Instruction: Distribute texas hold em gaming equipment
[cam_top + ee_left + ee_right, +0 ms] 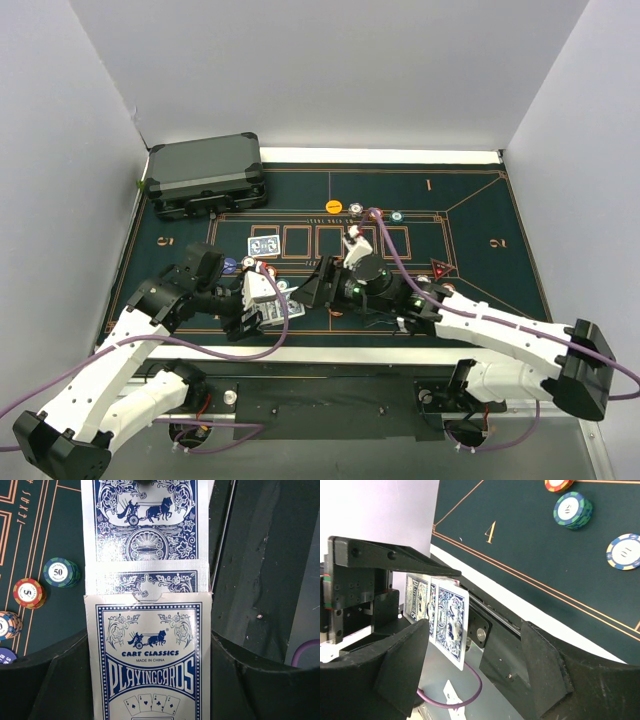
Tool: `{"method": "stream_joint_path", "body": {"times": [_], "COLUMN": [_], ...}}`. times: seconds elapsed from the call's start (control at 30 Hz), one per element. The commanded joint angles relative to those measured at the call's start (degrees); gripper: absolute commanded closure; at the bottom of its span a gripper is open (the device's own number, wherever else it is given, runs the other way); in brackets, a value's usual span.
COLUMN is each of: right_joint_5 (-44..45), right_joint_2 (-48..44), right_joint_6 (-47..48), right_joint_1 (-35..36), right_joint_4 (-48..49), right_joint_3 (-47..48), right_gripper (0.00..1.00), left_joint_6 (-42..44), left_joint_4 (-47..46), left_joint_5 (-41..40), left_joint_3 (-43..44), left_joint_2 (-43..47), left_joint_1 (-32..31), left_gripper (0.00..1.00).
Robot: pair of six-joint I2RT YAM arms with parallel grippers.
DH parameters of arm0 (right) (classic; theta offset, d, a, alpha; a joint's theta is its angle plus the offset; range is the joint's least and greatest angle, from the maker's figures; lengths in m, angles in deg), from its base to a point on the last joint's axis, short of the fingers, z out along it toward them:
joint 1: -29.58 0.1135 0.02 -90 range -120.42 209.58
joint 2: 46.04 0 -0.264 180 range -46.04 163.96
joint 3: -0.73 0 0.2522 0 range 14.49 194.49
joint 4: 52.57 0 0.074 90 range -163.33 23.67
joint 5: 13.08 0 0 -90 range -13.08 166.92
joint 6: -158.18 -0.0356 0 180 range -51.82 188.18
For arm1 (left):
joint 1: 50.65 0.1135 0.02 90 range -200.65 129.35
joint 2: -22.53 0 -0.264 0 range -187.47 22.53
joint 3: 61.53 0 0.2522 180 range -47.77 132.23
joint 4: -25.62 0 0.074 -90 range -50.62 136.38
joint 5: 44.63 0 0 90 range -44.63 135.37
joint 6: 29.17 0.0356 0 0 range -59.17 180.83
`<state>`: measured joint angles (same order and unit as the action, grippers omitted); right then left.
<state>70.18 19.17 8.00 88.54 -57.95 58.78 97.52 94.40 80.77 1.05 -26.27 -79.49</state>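
- The blue-and-white card box [150, 665], flap open, had blue-backed cards [145, 525] sticking out.
- Left jaws clenched the box; right jaws stood released near the cards.

My left wrist view cuts the card box [150, 670] off at the bottom. My right one clips a red chip [559, 484] at the top.
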Motion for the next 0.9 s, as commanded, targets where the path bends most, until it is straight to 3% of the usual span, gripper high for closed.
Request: {"method": "stream_joint_path", "body": {"times": [0.0, 0.1, 0.5, 0.67, 0.87], "right_joint_5": [0.24, -0.64, 0.41, 0.59, 0.5], "right_joint_2": [5.18, 6.86, 2.47, 0.45, -2.72], "right_joint_6": [-0.37, -1.25, -2.48, -2.83, -3.19], "right_joint_1": [2.47, 2.74, 1.51, 0.72, -1.12], "right_joint_4": [3.65, 5.76, 6.21, 5.6, 4.45], "right_joint_3": [3.87, 3.7, -0.78, -1.93, -3.6], "right_gripper": [0.32, 0.38, 0.78, 0.81, 0.92], "left_joint_6": [0.14, 0.14, 0.49, 0.49, 0.49], "left_joint_4": [-2.64, -2.64, -2.55, -2.29, -2.29], "left_joint_5": [2.31, 2.13, 1.96, 1.78, 1.69], "left_joint_3": [2.33, 2.25, 2.25, 2.33, 2.25], "left_joint_2": [0.46, 0.54, 0.63, 0.72, 0.63], "left_joint_1": [-0.34, -0.34, -0.34, -0.34, -0.34], "left_gripper": [1.0, 1.0, 1.0, 1.0, 1.0]}}
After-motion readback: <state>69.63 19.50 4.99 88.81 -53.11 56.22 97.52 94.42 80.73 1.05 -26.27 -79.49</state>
